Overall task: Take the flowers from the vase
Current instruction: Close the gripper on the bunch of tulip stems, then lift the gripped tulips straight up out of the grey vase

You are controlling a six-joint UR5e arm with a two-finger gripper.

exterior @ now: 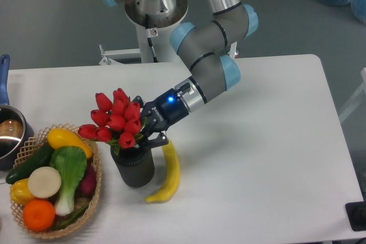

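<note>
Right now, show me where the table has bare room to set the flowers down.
The widest bare patch is the table's right half, from the banana out to the right edge. A smaller strip lies along the back-left edge, behind the flowers. The front-left is crowded: basket, vase, banana and gripper sit close together, with a pot at the left edge.

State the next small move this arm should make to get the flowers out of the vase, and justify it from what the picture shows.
Probably a short, straight lift. The tool sits closed around the flowers just above the rim of the vase, whose stems are still inside it. Pulling upward rather than sideways should avoid tipping the vase toward the banana or the basket.
</note>
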